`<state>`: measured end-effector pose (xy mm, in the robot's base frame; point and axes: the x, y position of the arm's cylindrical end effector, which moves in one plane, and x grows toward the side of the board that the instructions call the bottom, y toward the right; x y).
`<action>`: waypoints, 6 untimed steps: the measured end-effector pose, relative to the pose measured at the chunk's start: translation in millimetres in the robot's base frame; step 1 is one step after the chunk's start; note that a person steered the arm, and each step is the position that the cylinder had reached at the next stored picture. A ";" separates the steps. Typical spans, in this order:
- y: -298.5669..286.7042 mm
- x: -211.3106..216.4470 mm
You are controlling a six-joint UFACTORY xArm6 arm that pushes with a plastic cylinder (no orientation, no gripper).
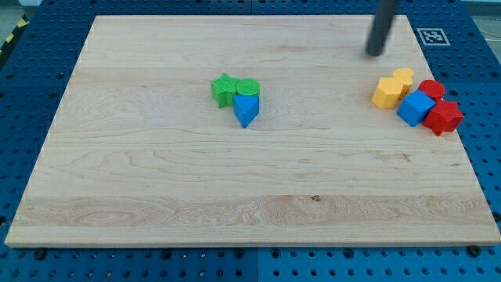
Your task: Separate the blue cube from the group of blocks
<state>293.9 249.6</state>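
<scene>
The blue cube [415, 107] sits in a tight cluster at the view's right. It touches a yellow pentagon-like block [386, 92] on its left, a yellow heart-shaped block above, a red cylinder [430, 89] at its upper right and a red star-like block [444, 117] at its right. My tip [376, 53] is above and to the left of this cluster, a short way above the yellow blocks and apart from them.
A second group lies left of centre: a green star [224, 89], a green cylinder [248, 88] and a blue triangular block [246, 110], all touching. The wooden board [156, 188] lies on a blue pegboard. A marker tag [430, 36] sits at the top right.
</scene>
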 end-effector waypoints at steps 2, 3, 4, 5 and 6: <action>95.7 9.5; 95.6 35.9; 95.5 77.9; 95.7 128.6; 83.6 143.3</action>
<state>437.1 333.2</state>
